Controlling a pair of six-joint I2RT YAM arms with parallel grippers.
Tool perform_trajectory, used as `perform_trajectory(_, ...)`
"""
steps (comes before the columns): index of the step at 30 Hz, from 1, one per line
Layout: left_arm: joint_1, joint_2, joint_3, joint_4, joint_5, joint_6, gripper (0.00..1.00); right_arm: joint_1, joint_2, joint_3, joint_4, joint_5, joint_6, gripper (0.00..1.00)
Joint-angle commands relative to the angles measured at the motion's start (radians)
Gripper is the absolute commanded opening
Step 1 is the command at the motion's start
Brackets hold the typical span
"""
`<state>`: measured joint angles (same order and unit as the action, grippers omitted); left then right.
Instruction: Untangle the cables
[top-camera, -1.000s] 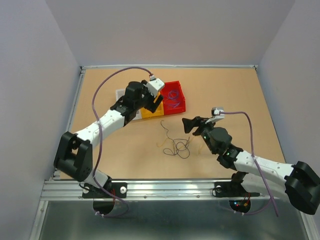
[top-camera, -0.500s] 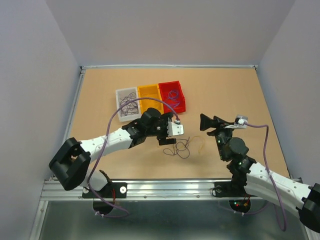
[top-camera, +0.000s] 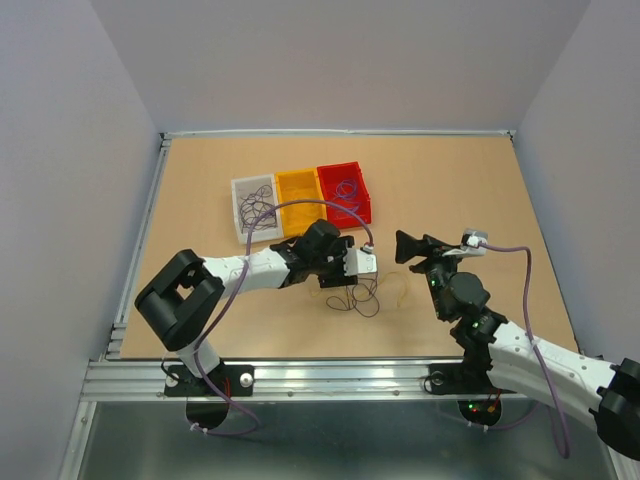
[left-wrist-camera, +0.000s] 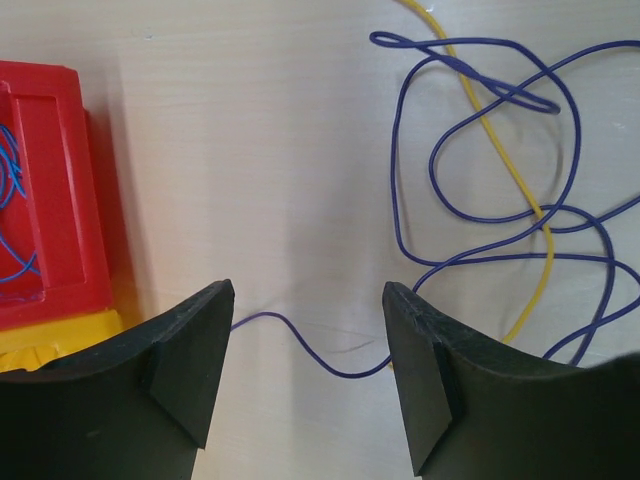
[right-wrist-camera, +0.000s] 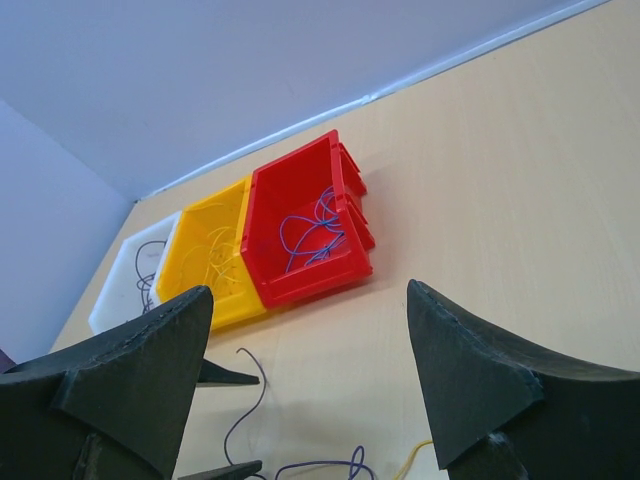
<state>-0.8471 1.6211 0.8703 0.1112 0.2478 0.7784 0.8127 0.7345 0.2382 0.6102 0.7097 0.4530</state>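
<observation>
- The cables (top-camera: 365, 295) are a loose purple/yellow/dark tangle mid-tabletop (top-camera: 450, 180), closer to the near edge.
- Left gripper (left-wrist-camera: 307, 300) hangs over the tangle's left side and hides some of it from above. Its jaws are apart and hold nothing, and one purple strand lies between them.
- Right gripper (right-wrist-camera: 310, 295) is off to the right, spread wide and empty.
- Red bin (top-camera: 338, 167), yellow bin (top-camera: 297, 174) and white bin (top-camera: 252, 181) sit in a row behind, wires in each.
</observation>
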Motion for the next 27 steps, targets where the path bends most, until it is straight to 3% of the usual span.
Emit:
perform_trajectory(1, -0.003, -0.004, 0.045, -0.002, -0.022, 0.016, 0.71, -0.001, -0.003, 0.01, 0.026, -0.003, 0.01, 0.83)
perform_trajectory(15, -0.001, -0.217, 0.012, -0.087, 0.223, 0.027, 0.78, -0.001, 0.0, 0.009, 0.026, 0.002, 0.013, 0.83)
perform_trajectory(21, -0.007, -0.155, 0.07, -0.284, 0.304, 0.143, 0.79, -0.001, 0.016, 0.013, 0.028, -0.001, 0.012, 0.83)
perform_trajectory(27, -0.02, -0.093, 0.059, -0.323, 0.237, 0.165, 0.63, 0.0, 0.019, 0.015, 0.026, -0.01, 0.009, 0.83)
